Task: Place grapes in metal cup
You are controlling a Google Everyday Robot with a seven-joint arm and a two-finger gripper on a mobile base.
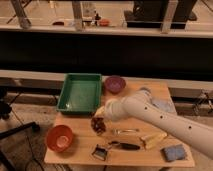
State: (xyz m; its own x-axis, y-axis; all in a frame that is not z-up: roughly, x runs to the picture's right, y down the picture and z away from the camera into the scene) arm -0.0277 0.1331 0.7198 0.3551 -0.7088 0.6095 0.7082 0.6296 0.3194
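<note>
The grapes, a small dark red-purple bunch, hang above the table's middle left, just below the arm's tip. My gripper is at the end of the white arm, right above the grapes and holding them. A small shiny metal cup stands near the front edge, a short way in front of the grapes.
A green tray and a purple bowl stand at the back. An orange bowl is front left. A black-handled tool, a banana and a blue-grey sponge lie in front. The wooden table ends close in front of the cup.
</note>
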